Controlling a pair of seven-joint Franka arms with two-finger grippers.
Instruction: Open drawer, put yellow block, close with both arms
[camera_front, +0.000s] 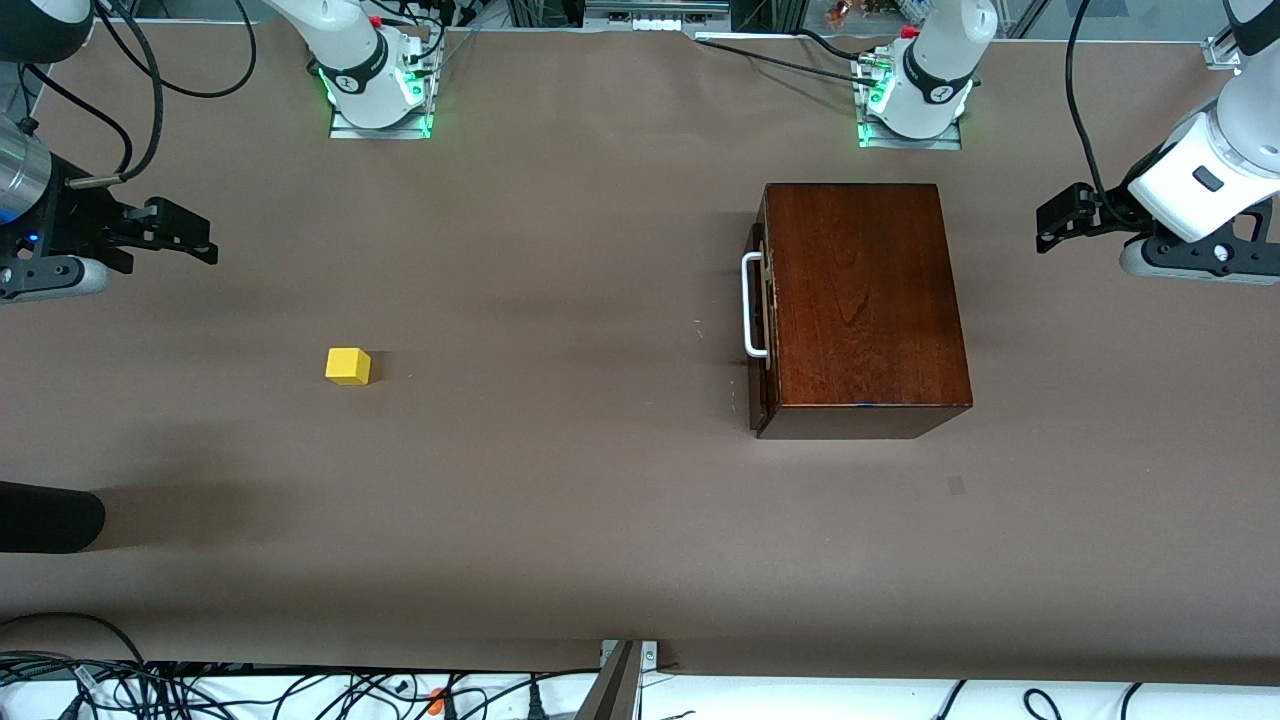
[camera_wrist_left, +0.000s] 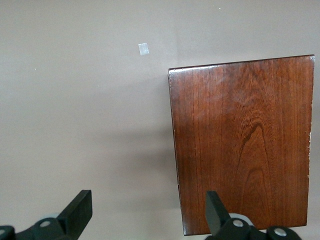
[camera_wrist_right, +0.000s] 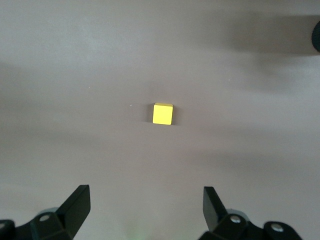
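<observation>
The dark wooden box (camera_front: 865, 300) stands toward the left arm's end of the table. Its drawer (camera_front: 762, 330) is shut, and the white handle (camera_front: 750, 305) faces the right arm's end. The yellow block (camera_front: 348, 366) lies on the table toward the right arm's end, and shows in the right wrist view (camera_wrist_right: 163, 114). My right gripper (camera_front: 205, 240) is open and empty in the air at that end (camera_wrist_right: 146, 192). My left gripper (camera_front: 1043, 225) is open and empty beside the box's back end (camera_wrist_left: 148, 200). The box top shows in the left wrist view (camera_wrist_left: 240, 145).
A small pale patch (camera_front: 957, 486) marks the table nearer the camera than the box, and shows in the left wrist view (camera_wrist_left: 144, 48). A black rounded object (camera_front: 50, 517) juts in at the right arm's end. Both arm bases (camera_front: 380, 90) stand along the table's back edge.
</observation>
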